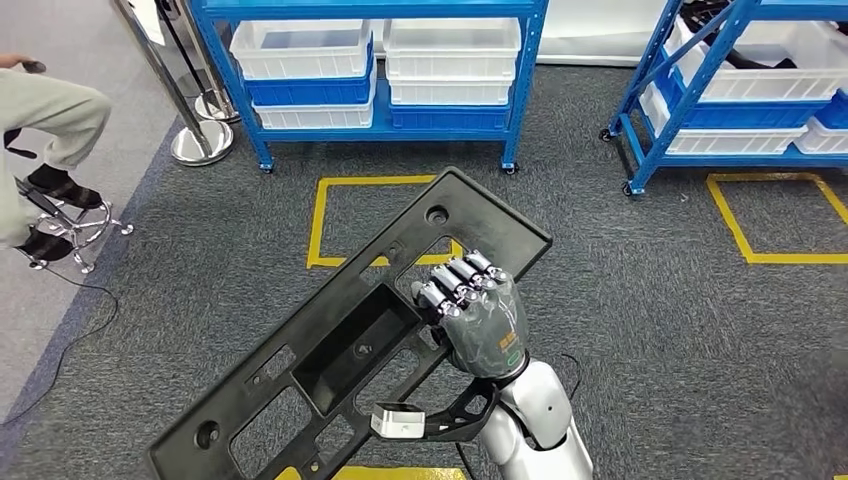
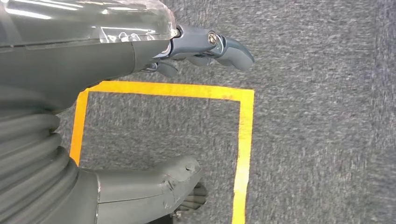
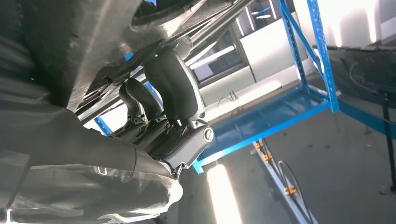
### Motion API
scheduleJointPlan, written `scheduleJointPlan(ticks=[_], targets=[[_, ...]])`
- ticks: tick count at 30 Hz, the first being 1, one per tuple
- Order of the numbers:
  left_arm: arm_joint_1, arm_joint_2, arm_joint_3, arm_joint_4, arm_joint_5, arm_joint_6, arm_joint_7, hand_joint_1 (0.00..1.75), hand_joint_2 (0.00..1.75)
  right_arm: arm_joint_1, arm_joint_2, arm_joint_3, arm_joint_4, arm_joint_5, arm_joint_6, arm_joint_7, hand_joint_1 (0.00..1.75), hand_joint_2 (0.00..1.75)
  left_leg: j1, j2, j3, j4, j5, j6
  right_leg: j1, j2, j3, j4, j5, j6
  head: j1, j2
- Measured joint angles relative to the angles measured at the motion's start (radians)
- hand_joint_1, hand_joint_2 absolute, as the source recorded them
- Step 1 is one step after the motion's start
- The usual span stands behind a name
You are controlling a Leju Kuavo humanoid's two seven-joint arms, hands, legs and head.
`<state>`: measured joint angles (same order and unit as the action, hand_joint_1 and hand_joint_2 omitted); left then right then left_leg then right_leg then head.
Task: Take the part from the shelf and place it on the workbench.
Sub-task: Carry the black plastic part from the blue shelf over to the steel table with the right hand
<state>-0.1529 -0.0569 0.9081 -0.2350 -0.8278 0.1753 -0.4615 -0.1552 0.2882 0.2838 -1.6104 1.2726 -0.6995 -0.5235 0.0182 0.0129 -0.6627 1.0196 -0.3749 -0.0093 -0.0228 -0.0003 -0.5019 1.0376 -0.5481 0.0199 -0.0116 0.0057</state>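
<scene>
1. My right hand (image 1: 480, 320) has a solid hold on the part (image 1: 340, 340), a long black plastic panel full of cutouts. The fingers (image 1: 460, 275) are hooked through one of the openings near its far end and wrap the edge.
2. The part sits tilted in the head view, running from near left up to the far right, held up over the grey carpet (image 1: 650, 330) and not resting on anything.
3. In the right wrist view I see the same grip from underneath: dark fingers (image 3: 175, 88) curled up against the black underside of the part (image 3: 70, 46).
4. My left hand (image 2: 154, 140) hangs over the floor holding nothing, fingers apart, with the thumb (image 2: 159, 186) on one side and the darker fingers (image 2: 224, 45) on the other.
5. Below the left hand there's a yellow tape square (image 2: 243, 140) on the carpet. More yellow squares (image 1: 325, 215) show past the part in the head view.
6. Far side: a blue shelf (image 1: 520, 90) with white and blue bins (image 1: 300, 50), and a second blue shelf (image 1: 680, 100) at the far right.
7. A person's leg (image 1: 50, 120) is at the far left, feet on a chrome stool base (image 1: 80, 225).
</scene>
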Motion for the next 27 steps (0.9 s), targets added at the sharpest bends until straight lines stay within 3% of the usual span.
scheduleJointPlan(ticks=[2, 3, 5, 7, 8, 10, 12, 14, 15, 17, 19, 22, 23, 24, 25, 27], targets=[[0.004, 0.000, 0.001, 0.000, 0.000, 0.000, 0.000, 0.00, 1.75, 0.000, 0.000, 0.001, 0.003, 0.000, 0.000, -0.002, 1.75, 1.75, 0.006, 0.000, -0.006, -0.003, 0.014, -0.016, 0.005, -0.002, -0.012, -0.009, 0.013, -0.022, 0.000, 0.000], [0.007, -0.001, 0.001, 0.000, 0.000, 0.000, 0.000, 0.00, 1.75, -0.001, 0.000, 0.002, 0.005, 0.000, 0.000, -0.002, 1.75, 1.75, 0.009, -0.001, -0.013, 0.005, 0.000, -0.021, 0.006, -0.003, -0.021, -0.010, 0.024, -0.033, 0.000, 0.000], [0.010, -0.001, 0.002, 0.000, 0.000, 0.000, -0.001, 0.00, 1.75, -0.001, 0.000, 0.005, 0.007, 0.000, 0.000, -0.002, 1.75, 1.75, 0.013, -0.002, -0.039, 0.074, -0.081, -0.025, 0.006, -0.006, -0.044, -0.013, 0.048, -0.050, 0.000, 0.000], [0.010, 0.000, 0.002, 0.000, -0.001, 0.000, -0.003, 0.00, 1.75, -0.001, 0.000, 0.006, 0.010, 0.000, 0.000, -0.002, 1.75, 1.75, 0.012, -0.003, -0.067, 0.196, -0.171, -0.026, 0.012, -0.006, -0.073, -0.013, 0.068, -0.058, 0.000, 0.000], [0.010, 0.000, 0.002, 0.000, -0.002, 0.000, -0.005, 0.00, 1.75, -0.001, 0.000, 0.006, 0.012, -0.001, 0.000, -0.002, 1.75, 1.75, 0.011, -0.004, -0.072, 0.248, -0.185, -0.026, 0.015, -0.006, -0.087, -0.013, 0.078, -0.059, 0.000, 0.000], [0.011, 0.000, 0.002, 0.000, -0.003, 0.000, -0.009, 0.00, 1.75, 0.000, 0.000, 0.007, 0.016, -0.005, 0.000, -0.002, 1.75, 1.75, 0.009, -0.004, -0.044, 0.271, -0.147, -0.020, 0.021, -0.006, -0.114, -0.011, 0.099, -0.059, 0.000, 0.000], [0.010, 0.000, 0.002, -0.001, -0.002, 0.000, -0.013, 0.00, 1.75, -0.001, 0.000, 0.008, 0.018, -0.012, 0.000, -0.002, 1.75, 1.75, 0.003, -0.005, 0.046, 0.171, -0.107, -0.007, 0.024, -0.006, -0.134, -0.008, 0.116, -0.056, 0.000, 0.000], [0.007, 0.003, 0.002, -0.002, -0.002, 0.000, -0.016, 0.00, 1.75, -0.002, 0.000, 0.010, 0.019, -0.017, 0.000, -0.002, 1.75, 1.75, -0.006, -0.005, 0.140, 0.034, -0.122, 0.007, 0.026, -0.008, -0.145, -0.006, 0.131, -0.049, 0.000, 0.000], [0.006, 0.004, 0.002, -0.002, -0.002, 0.000, -0.017, 0.00, 1.75, -0.002, 0.000, 0.011, 0.019, -0.019, 0.000, -0.002, 1.75, 1.75, -0.010, -0.004, 0.162, -0.006, -0.136, 0.013, 0.026, -0.009, -0.148, -0.006, 0.137, -0.044, 0.000, 0.000], [0.006, 0.004, 0.002, -0.002, -0.002, 0.000, -0.018, 0.00, 1.75, -0.003, 0.000, 0.013, 0.020, -0.020, 0.000, -0.002, 1.75, 1.75, -0.012, -0.003, 0.167, -0.034, -0.137, 0.022, 0.026, -0.012, -0.150, -0.010, 0.150, -0.030, 0.000, 0.000], [0.008, 0.003, 0.002, -0.002, -0.002, 0.000, -0.018, 0.00, 1.75, -0.003, -0.001, 0.013, 0.021, -0.022, 0.000, -0.001, 1.75, 1.75, -0.008, 0.002, 0.166, -0.046, -0.119, 0.032, 0.024, -0.009, -0.160, 0.008, 0.136, -0.016, 0.001, 0.000], [0.009, 0.001, 0.002, -0.002, -0.002, 0.000, -0.018, 0.00, 1.75, -0.004, -0.005, 0.014, 0.025, -0.027, 0.000, 0.003, 1.75, 1.75, -0.007, 0.013, 0.151, -0.051, -0.098, 0.045, 0.018, -0.003, -0.222, 0.160, 0.033, -0.001, 0.002, 0.000], [0.010, 0.001, 0.002, -0.002, -0.002, 0.000, -0.018, 0.00, 1.75, -0.003, -0.007, 0.014, 0.027, -0.028, 0.000, 0.005, 1.75, 1.75, -0.008, 0.019, 0.144, -0.048, -0.094, 0.046, 0.016, -0.002, -0.243, 0.218, 0.005, 0.001, 0.002, 0.000], [0.011, 0.001, 0.002, -0.002, -0.002, 0.001, -0.018, 0.00, 1.75, -0.003, -0.010, 0.014, 0.030, -0.029, 0.000, 0.007, 1.75, 1.75, -0.008, 0.025, 0.137, -0.045, -0.091, 0.045, 0.015, -0.002, -0.251, 0.249, -0.004, 0.003, 0.002, 0.000], [0.011, 0.001, 0.002, -0.002, -0.002, 0.002, -0.018, 0.00, 1.75, -0.002, -0.012, 0.014, 0.032, -0.029, 0.000, 0.009, 1.75, 1.75, -0.008, 0.032, 0.131, -0.041, -0.090, 0.044, 0.015, -0.004, -0.240, 0.246, 0.004, 0.004, 0.002, 0.000], [0.011, 0.000, 0.002, -0.002, -0.002, 0.002, -0.018, 0.00, 1.75, -0.003, -0.014, 0.015, 0.034, -0.029, 0.000, 0.010, 1.75, 1.75, -0.008, 0.045, 0.125, -0.031, -0.092, 0.040, 0.017, -0.022, -0.167, 0.140, 0.054, -0.002, 0.002, 0.000]])
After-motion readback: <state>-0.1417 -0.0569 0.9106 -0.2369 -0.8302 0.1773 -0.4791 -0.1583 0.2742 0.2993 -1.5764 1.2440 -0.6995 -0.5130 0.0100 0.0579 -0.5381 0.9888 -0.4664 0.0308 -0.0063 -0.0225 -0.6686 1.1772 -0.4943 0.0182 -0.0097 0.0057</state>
